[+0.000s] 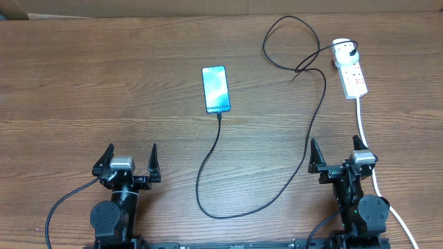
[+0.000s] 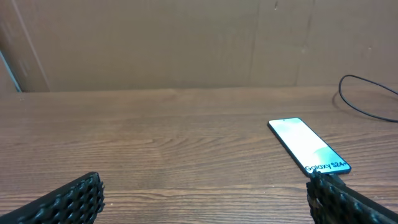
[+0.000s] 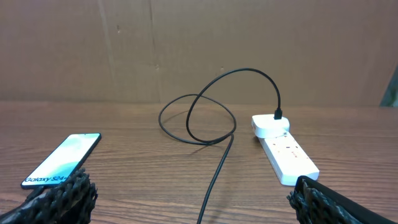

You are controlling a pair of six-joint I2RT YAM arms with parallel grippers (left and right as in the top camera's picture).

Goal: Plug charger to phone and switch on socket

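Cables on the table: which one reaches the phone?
The thin black cable; it ends at the phone's lower edge. The thick white cord only leaves the socket.

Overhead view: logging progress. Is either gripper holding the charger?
No, the left gripper and right gripper are both open; the charger is plugged into the power strip.

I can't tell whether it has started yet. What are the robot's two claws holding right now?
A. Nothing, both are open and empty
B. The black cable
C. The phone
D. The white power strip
A: the left gripper and right gripper both stand open at the near edge of the table, well apart from the phone, the charger cable and the power strip.
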